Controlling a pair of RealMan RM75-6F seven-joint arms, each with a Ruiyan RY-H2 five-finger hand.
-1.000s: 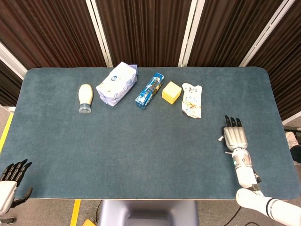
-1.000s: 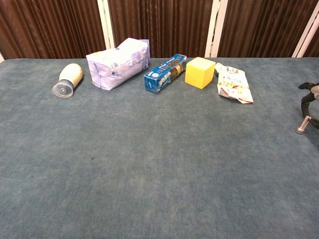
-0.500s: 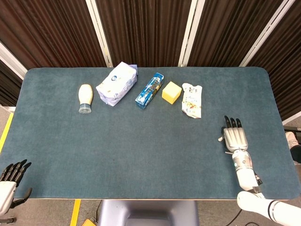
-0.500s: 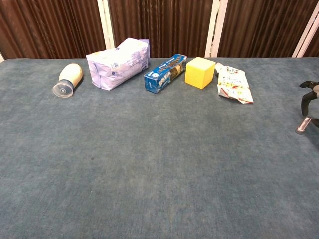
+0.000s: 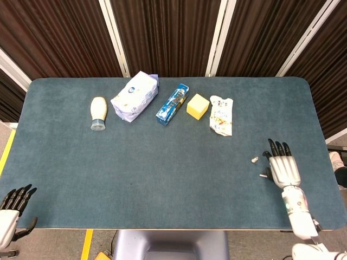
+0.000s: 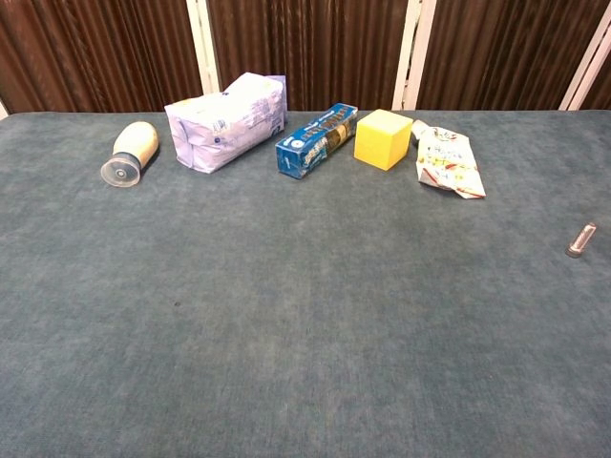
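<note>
Since a second ago our right hand (image 5: 284,169) has drawn back toward the near right corner of the table (image 5: 162,179) and let go of the small silver cylinder (image 5: 254,160), which now lies alone on the felt just to the left of that hand's fingertips, apart from them; in the chest view the cylinder (image 6: 580,239) lies by itself near the right edge and the hand has dropped out of that picture. We see the right hand flat over the table, back upward, its dark fingers (image 5: 278,148) straight and slightly spread, holding nothing. Taking the cylinder as our landmark, the crumpled white snack packet (image 5: 221,115) lies beyond it and a little to its left, well apart. Farther left of the packet, still beyond the cylinder, come the yellow block (image 5: 198,106), the blue carton (image 5: 172,104) lying on its side at a slant, the white and lilac tissue pack (image 5: 135,96) and, farthest from the cylinder, the cream bottle (image 5: 98,112) lying with its cap toward us. All five form a loose row along the far side of the table. Our left hand (image 5: 12,208) hangs over the near left corner, above the table top and well away from the cylinder, its dark fingers apart and nothing in them.
</note>
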